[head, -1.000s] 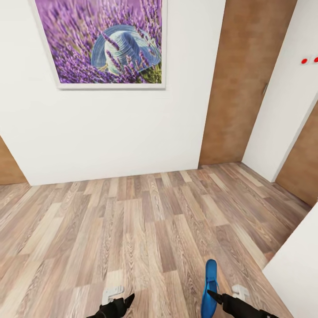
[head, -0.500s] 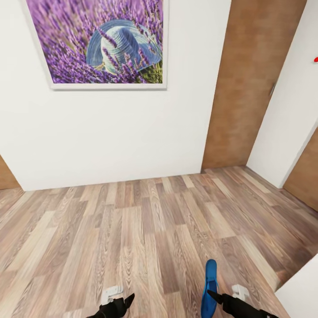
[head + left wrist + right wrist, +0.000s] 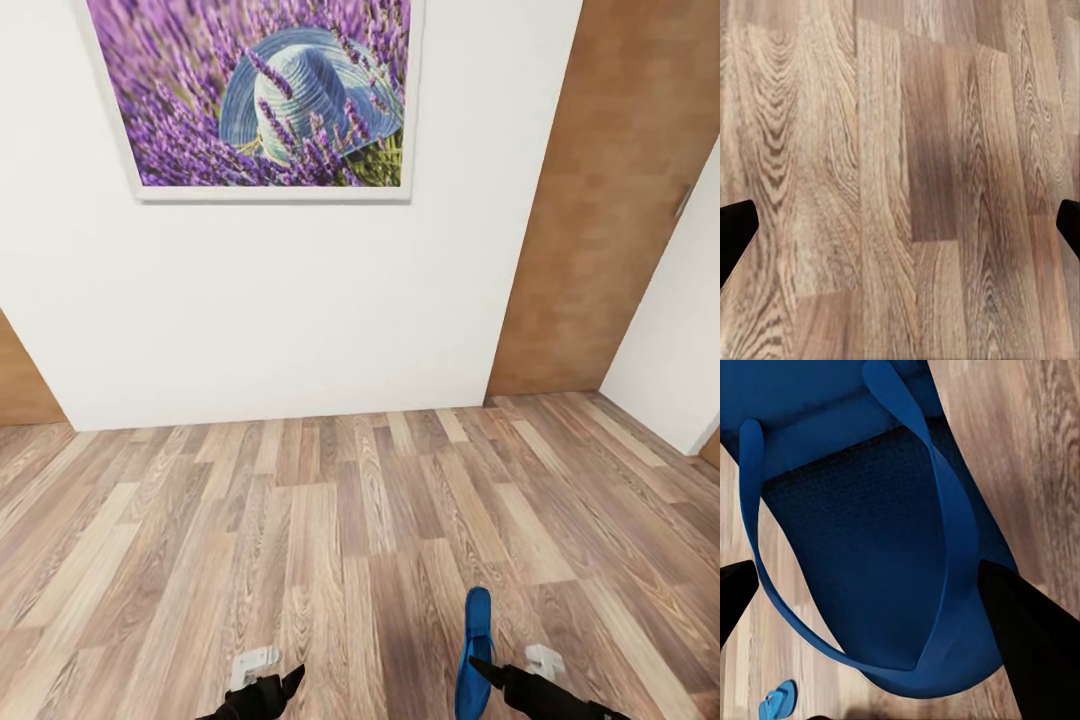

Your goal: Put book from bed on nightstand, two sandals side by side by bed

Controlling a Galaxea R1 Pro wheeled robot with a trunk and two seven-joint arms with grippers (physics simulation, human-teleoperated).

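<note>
My right gripper (image 3: 487,672) sits at the bottom edge of the head view, shut on one bright blue sandal (image 3: 474,655) that it holds edge-up above the wood-plank floor (image 3: 340,520). In the right wrist view the sandal's sole and strap (image 3: 870,532) lie between the two dark fingers (image 3: 1027,645). Far below it, a second blue sandal (image 3: 776,701) lies on the floor. My left gripper (image 3: 270,692) hangs low at the bottom left. Its black fingertips (image 3: 735,232) stand wide apart over bare planks, open and holding nothing. The book, the bed and the nightstands are out of view.
A white wall (image 3: 280,310) stands straight ahead with a framed lavender-and-hat picture (image 3: 265,95). A brown wooden door (image 3: 620,200) is to its right, with another white wall corner (image 3: 670,360) beyond. A brown panel (image 3: 20,380) shows at the far left.
The whole head view has shifted: picture and door slid right, and the white surface at lower right left the frame. Both grippers keep their pose, and the sandal stays held.
</note>
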